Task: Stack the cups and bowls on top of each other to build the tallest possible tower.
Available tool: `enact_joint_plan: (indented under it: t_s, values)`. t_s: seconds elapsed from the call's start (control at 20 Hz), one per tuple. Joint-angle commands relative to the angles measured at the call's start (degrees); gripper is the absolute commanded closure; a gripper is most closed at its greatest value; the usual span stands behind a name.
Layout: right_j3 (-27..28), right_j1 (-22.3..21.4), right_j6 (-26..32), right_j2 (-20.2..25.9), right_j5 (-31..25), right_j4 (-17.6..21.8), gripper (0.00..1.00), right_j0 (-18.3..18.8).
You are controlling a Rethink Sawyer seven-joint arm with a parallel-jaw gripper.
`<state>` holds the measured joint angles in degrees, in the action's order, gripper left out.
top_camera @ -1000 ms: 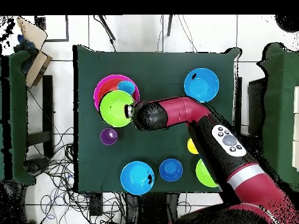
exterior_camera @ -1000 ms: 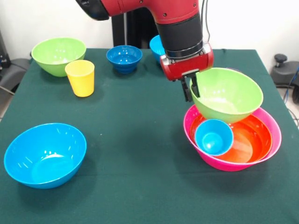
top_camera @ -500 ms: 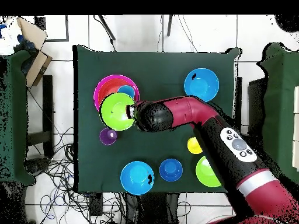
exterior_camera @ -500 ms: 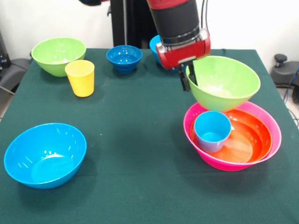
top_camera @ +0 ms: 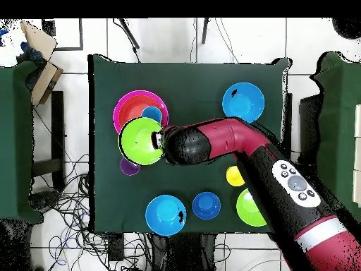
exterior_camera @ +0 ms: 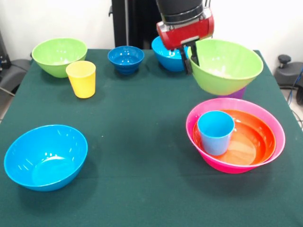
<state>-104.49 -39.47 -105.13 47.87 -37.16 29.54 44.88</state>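
Up above the table, the claw [exterior_camera: 191,57] pinches the rim of a glossy lime green plastic bowl [exterior_camera: 226,66], one finger inside the wall and one outside, and holds it in the air, tilted a little. Below and just in front of that lifted bowl sits the large pink plastic bowl [exterior_camera: 235,166] with the orange bowl [exterior_camera: 255,137] nested in it; a small light blue plastic tumbler [exterior_camera: 215,132] stands upright inside the orange bowl, against its left side. A sliver of the translucent purple cup [exterior_camera: 235,94] peeks out beneath the raised bowl. Behind the claw rests a bright blue bowl [exterior_camera: 166,53], and to its left the small dark-blue footed bowl [exterior_camera: 125,59]. Farther left are the yellow plastic tumbler [exterior_camera: 82,79] and a second lime green bowl [exterior_camera: 59,56], close together. Another bright blue bowl [exterior_camera: 45,156] lies alone on the dark green tablecloth [exterior_camera: 142,142], near the front left corner.
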Motion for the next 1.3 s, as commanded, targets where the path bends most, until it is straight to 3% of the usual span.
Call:
enact_joint_plan:
  t_s: [0.05,0.3,0.55,0.95,1.3]
  values:
    - [-4.20,-2.50,7.67,3.36,-5.12,-0.81,1.00,-0.94]
    - [-3.29,-1.68,7.18,3.04,-3.83,-0.05,1.00,-1.51]
    - [-0.04,2.06,9.77,2.47,-2.74,2.60,1.00,-1.17]
    - [7.58,6.86,14.92,1.75,-6.78,3.08,1.00,0.19]
    - [11.37,8.04,16.28,1.07,-8.72,3.96,1.00,1.16]
